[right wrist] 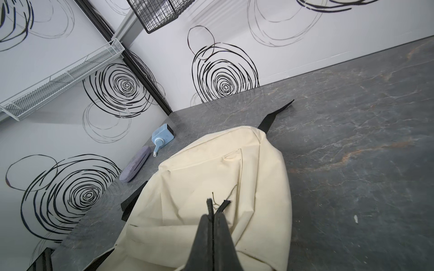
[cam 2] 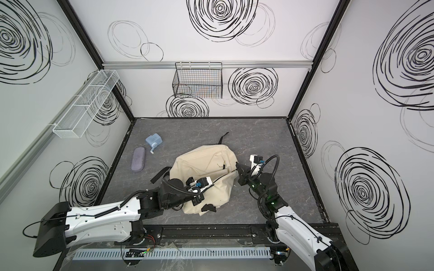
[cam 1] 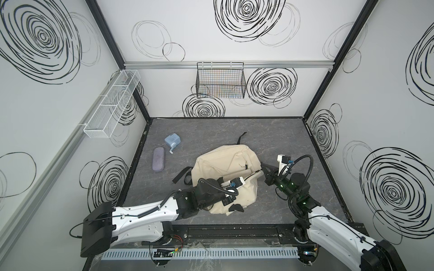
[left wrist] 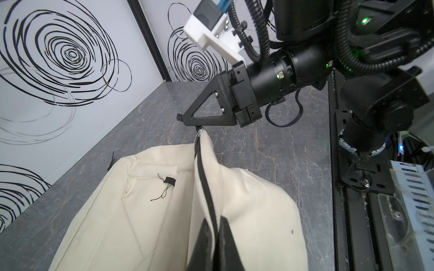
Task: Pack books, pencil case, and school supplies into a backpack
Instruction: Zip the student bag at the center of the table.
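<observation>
Currently this reads as the zip step. The backpack (cam 1: 225,162) lies mid-tabletop (cam 1: 293,140), floppy and on its side.

- State of left gripper (left wrist: 213,220): jaws fully closed, pinching cream fabric right at the black zip line (left wrist: 204,178) on the backpack's robot-side half.
- State of right gripper (right wrist: 213,212): jaws closed too, tip clamped on the zip pull (left wrist: 199,128) at the backpack's right-arm edge. The fabric there is tented up to it.
- I can't tell whether the zip run between the two grips is open or shut.
- The pencil case (cam 1: 159,159) and blue sharpener (cam 1: 172,140) are on the tabletop, well apart from the backpack on its left-arm side. The sharpener is just beyond the case.
- The books aren't in view anywhere. They may be inside the backpack, but I can't confirm.

My guess for the next move: both grippers open and let go. The pull needs to stay in line with the track or the soft fabric bunches and jams. The mouth then needs spreading before either loose item goes in.
</observation>
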You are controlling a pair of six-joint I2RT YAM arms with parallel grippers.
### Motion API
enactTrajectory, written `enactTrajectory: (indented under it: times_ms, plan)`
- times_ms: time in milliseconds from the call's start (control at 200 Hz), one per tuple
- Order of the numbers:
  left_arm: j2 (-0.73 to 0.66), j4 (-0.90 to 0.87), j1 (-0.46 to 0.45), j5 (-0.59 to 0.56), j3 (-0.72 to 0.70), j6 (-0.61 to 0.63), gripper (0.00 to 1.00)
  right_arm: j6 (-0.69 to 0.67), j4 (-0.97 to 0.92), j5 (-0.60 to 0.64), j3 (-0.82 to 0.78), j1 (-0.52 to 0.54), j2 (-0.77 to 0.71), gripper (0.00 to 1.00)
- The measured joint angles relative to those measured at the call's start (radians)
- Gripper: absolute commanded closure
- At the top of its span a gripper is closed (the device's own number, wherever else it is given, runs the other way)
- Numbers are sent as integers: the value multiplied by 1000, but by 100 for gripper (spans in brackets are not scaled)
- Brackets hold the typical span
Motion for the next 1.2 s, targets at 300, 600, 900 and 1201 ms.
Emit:
enactTrajectory:
  times_ms: [300,600,900,1201]
  plan:
    - [-33,43,0,2,-43,43,100,-10,95,-181,-2,-112,101,100]
    - [-33,49,0,0,-49,56,100,-11,98,-239,46,-145,197,100]
    - [35,125,-4,-6,-52,50,100,-16,21,-223,118,-184,267,100]
    - [157,253,-18,-5,-35,44,100,-17,-23,-190,135,-242,325,100]
